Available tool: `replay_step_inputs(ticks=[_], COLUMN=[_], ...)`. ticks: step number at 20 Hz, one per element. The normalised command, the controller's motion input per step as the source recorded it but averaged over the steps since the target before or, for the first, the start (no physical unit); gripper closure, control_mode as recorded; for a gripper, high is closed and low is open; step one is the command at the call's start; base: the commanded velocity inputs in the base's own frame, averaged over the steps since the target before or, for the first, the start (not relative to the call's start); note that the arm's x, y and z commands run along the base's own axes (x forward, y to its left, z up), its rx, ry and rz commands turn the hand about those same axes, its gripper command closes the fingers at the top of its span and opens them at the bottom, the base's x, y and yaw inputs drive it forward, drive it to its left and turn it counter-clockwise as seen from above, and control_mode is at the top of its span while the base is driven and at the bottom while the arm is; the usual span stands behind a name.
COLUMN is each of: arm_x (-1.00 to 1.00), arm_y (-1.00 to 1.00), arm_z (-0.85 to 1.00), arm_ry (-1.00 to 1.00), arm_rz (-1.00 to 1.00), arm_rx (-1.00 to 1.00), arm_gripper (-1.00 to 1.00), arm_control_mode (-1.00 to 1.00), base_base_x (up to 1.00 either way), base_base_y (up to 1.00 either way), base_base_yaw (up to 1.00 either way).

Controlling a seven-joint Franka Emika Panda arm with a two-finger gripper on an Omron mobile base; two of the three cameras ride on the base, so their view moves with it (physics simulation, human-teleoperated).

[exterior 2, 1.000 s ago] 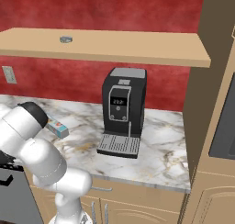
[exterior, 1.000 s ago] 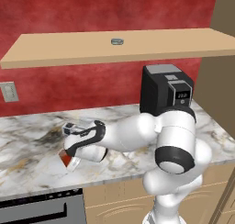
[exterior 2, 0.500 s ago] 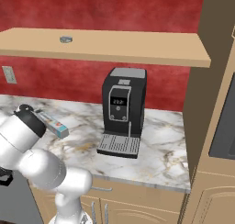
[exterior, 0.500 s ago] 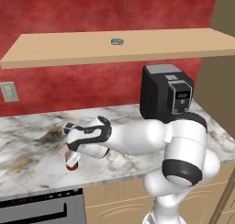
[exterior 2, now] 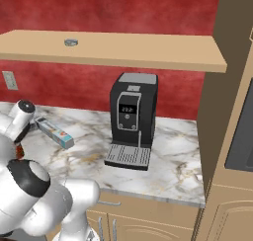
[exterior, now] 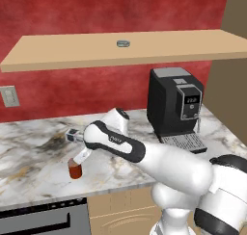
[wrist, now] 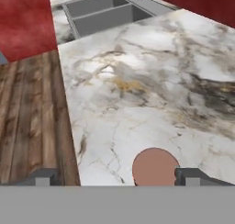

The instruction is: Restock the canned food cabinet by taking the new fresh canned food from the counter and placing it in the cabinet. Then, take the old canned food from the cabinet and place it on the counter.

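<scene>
A white robot arm reaches from the lower right of the left base view toward the centre left, where its gripper [exterior: 77, 158] hangs just above a small red-brown can [exterior: 75, 171], the old canned food, standing upright on the marble tabletop [exterior: 29, 152] near the front edge. In the hand view the can's round reddish top [wrist: 155, 167] sits at the lower centre, close to the right fingertip [wrist: 190, 176] while the left fingertip [wrist: 42, 177] stands well apart from it, so the jaws are spread wide and grasp nothing. The flat grey tin [exterior: 123, 43], the new canned food, lies on the long tan shelf board [exterior: 58, 53] in the upper middle of the left base view, and at the upper left of the right base view [exterior 2: 71, 42]. A black coffee machine [exterior: 174, 104] stands on the tabletop to the right of centre, and a slim box [exterior 2: 55, 131] lies at the left of the right base view. As a judgement: the can looks rigid and smooth-sided, likely light to moderate in weight, not fragile, but somewhat slippery and easy to tip. If it had to be lifted again, the firmest hold would be across its curved side walls around mid-height, with the jaws centred over it. The tin, being so low, offers only a thin rim to pinch.
</scene>
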Motion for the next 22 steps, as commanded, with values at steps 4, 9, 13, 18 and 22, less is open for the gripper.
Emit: replay_step_inputs(ticks=[4, 9, 13, 18, 22], arm_x=[-1.00, -1.00, -1.00, -1.00, -0.98], arm_y=[-0.62, -0.76, -0.81, -0.68, -0.44], arm_z=[0.85, 0.78, 0.77, 0.88, 0.98], arm_ry=[-0.04, -0.07, -0.08, -0.12, -0.18], arm_rz=[-0.08, -0.14, -0.17, -0.22, -0.20], arm_rx=[0.10, 0.10, 0.08, 0.04, 0.01], arm_gripper=[-1.00, -1.00, -1.00, -1.00, -1.00], arm_control_mode=[-1.00, -1.00, -1.00, -1.00, -1.00], base_base_x=[0.00, 0.00, 0.00, 0.00, 0.00], base_base_y=[0.00, 0.00, 0.00, 0.00, 0.00], base_base_yaw=[0.00, 0.00, 0.00, 0.00, 0.00])
